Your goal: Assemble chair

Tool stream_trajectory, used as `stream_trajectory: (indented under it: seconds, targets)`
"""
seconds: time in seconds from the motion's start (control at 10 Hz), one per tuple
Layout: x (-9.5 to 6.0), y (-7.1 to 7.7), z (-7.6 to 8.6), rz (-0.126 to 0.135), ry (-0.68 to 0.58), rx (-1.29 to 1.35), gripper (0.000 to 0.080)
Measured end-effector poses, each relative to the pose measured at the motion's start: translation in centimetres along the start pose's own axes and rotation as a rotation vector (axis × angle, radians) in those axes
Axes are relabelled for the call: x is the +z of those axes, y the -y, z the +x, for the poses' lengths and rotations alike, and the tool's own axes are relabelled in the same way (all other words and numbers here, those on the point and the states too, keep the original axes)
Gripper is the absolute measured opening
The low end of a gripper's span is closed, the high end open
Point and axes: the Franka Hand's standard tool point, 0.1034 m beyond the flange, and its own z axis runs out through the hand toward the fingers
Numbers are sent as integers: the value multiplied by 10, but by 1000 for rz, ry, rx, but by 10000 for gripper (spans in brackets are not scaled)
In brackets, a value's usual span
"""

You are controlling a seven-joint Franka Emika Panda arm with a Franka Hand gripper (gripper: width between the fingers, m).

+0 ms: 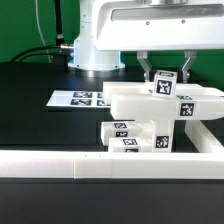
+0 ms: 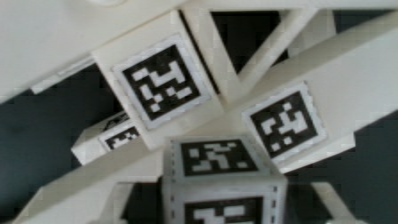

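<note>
My gripper (image 1: 166,80) hangs at the exterior view's right, its two fingers straddling a small white tagged block (image 1: 165,84) and shut on it. The block stands on top of the partly joined white chair (image 1: 130,104), whose lower pieces (image 1: 127,136) carry several tags. In the wrist view the same block (image 2: 221,180) fills the space between my fingers (image 2: 107,200), with the gripper (image 2: 222,208) centred on it. Beyond it lie tagged chair pieces (image 2: 164,80) and slanted white bars (image 2: 249,50). The block's underside, where it meets the chair, is hidden.
The marker board (image 1: 78,98) lies flat on the black table at the exterior view's left of the chair. A long white border rail (image 1: 90,165) runs along the front and turns up the exterior view's right side (image 1: 212,135). The arm's white base (image 1: 95,45) stands behind.
</note>
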Motion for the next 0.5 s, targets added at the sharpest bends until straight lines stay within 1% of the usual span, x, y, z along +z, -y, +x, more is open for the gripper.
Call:
stream_trajectory:
  seconds: [0.2, 0.3, 0.4, 0.5]
  targets:
    - [0, 1, 0, 1, -1, 121, 282]
    - [0, 1, 0, 7, 0, 192, 282]
    - [0, -1, 1, 24, 7, 318, 282]
    - [0, -2, 2, 36, 13, 401, 282]
